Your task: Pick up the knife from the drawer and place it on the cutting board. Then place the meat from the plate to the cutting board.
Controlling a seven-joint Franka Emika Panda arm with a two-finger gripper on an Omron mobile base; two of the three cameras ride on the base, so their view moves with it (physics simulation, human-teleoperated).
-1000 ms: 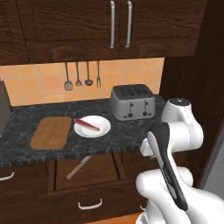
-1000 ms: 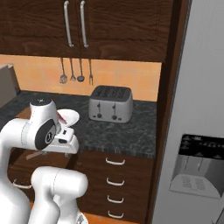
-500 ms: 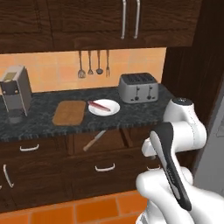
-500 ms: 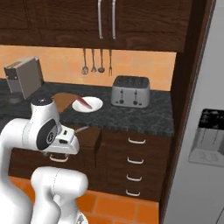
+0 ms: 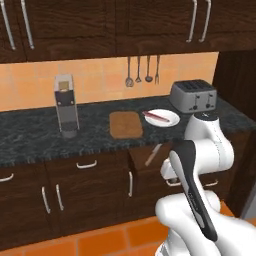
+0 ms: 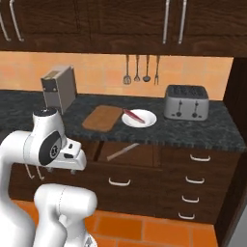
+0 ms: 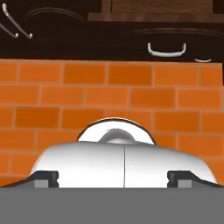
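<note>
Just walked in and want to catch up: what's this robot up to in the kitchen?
Nothing is being handled yet. The gripper is open and empty, pointed down at the orange tiled floor, away from the counter. The drawer below the counter stands open with the knife lying inside. On the counter, the cutting board is bare, and the meat lies on the plate beside it. Neither step of the task has been done.

Even, flat rendered light w/ no glare; backsplash [image 5: 100, 80] reads bright, upper cabinets [image 6: 96, 24] dark. Soft shadow under cabinets and below counter [image 5: 30, 140] edge. Edges a bit jagged, no blur or lens distortion.
</note>
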